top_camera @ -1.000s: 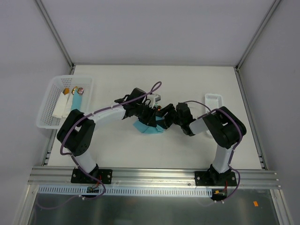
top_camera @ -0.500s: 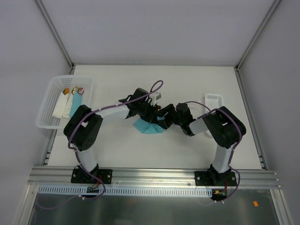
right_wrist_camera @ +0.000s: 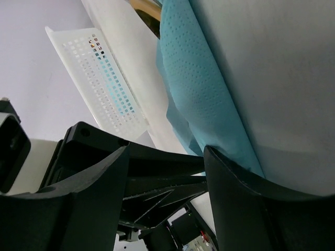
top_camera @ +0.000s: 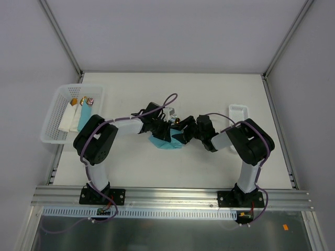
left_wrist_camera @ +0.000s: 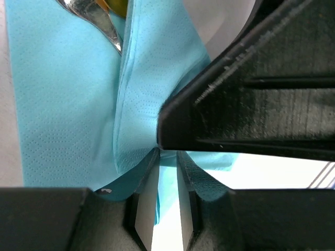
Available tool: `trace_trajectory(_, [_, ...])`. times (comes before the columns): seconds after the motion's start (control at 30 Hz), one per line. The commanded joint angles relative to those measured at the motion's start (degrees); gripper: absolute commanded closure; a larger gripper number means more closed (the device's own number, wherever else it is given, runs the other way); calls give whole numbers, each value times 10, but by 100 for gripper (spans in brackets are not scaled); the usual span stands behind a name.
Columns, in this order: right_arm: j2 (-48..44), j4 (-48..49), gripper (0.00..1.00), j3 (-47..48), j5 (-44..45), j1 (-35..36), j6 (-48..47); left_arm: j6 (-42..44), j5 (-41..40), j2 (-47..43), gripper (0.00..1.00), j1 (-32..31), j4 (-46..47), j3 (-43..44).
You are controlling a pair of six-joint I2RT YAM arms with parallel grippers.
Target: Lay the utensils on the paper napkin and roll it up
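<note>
From above, my left gripper [top_camera: 163, 129] and right gripper [top_camera: 183, 132] meet mid-table over the paper napkin [top_camera: 166, 142], which lies bunched beneath them. A white basket [top_camera: 55, 123] sits far left and a small white tray [top_camera: 238, 112] to the right. At my left wrist, my fingers [left_wrist_camera: 251, 99] are closing on a raised fold of the turquoise sheet, with a shiny utensil [left_wrist_camera: 99, 21] lying in the crease beyond. At my right wrist, my fingers [right_wrist_camera: 84, 183] stand apart, grasping nothing. The napkin's edge runs down against one of them, and a brownish-gold bit of utensil peeks out at the top.
</note>
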Motion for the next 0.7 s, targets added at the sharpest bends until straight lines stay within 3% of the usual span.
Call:
trace_trajectory(0.0, [3,-2,37,0,-6,0,-10,-10,2,29,79,6,-16,11])
trace_trajectory(0.3, [-58,15,48,0,-46,-31,-58,-15,8,45,80,8,-29,20])
trace_trajectory(0.4, [-73,-17,65,0,-71,-40,-90,-14,9,48,81,9,-32,24])
trace_trajectory(0.67, [-109,-163,89,30,-108,-40,-212,-15,15,57,83,10,-40,31])
